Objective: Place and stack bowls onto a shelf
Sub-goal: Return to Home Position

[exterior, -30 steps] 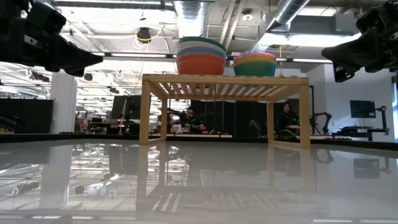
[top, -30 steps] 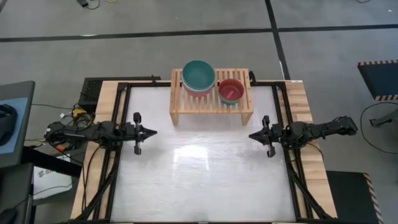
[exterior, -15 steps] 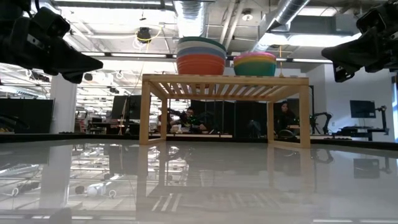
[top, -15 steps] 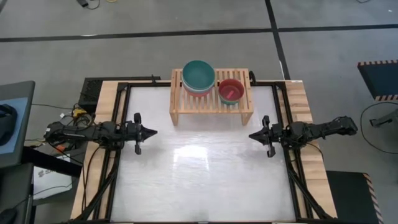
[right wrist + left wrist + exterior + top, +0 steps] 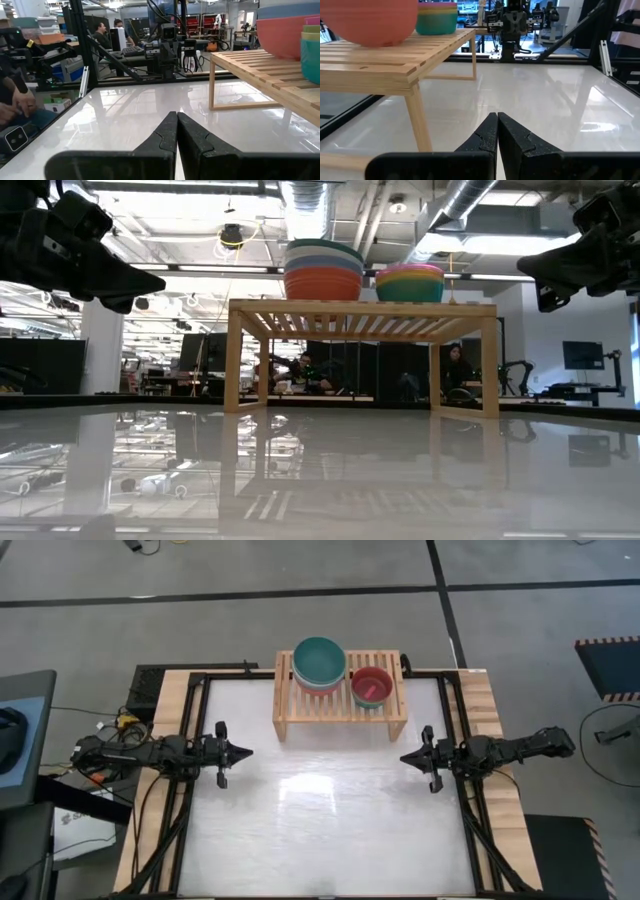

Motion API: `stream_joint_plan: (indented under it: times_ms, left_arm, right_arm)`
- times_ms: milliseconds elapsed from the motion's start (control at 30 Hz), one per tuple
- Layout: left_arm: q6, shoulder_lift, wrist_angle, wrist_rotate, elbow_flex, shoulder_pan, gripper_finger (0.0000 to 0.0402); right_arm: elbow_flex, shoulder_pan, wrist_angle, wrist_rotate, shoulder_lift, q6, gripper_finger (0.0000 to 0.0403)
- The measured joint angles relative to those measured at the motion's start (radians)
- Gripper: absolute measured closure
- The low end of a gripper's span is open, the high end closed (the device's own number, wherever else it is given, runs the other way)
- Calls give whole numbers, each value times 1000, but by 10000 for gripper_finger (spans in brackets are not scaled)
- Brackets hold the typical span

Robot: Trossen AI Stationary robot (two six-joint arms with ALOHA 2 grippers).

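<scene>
Starting from the near edge, the glossy white surface (image 5: pixel 320 840) mirrors the ceiling lights. Halfway back, the left pincer (image 5: pixel 243 751) hangs at 9 o'clock of the surface and the right pincer (image 5: pixel 405 757) at 3 o'clock. Both are raised above it, their tips aimed at each other and well apart. Each wrist view shows that arm's own fingers pressed flat together with nothing between them: the left fingers (image 5: pixel 487 137) and the right fingers (image 5: pixel 169 132).

Farther back, at 12 o'clock, the light-wood shelf (image 5: pixel 335 708) stands on its two side legs against the far edge. All the bowls seen are on its slatted top, in two nested stacks. The wider, teal-topped stack (image 5: pixel 319 660) sits toward the shelf's 10 o'clock corner, with an orange-red bowl at its bottom. The smaller, pink-topped stack (image 5: pixel 372 685) sits just beside it at about 4 o'clock.

Beyond the shelf, a seated person (image 5: pixel 458 366) shows in the room.
</scene>
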Motion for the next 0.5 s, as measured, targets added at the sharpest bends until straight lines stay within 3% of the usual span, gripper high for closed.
stream_joint_plan:
  times_ms: [500]
  left_arm:
    - [7,0,0,0,1,0,401]
  right_arm:
    - [0,0,1,0,0,0,364]
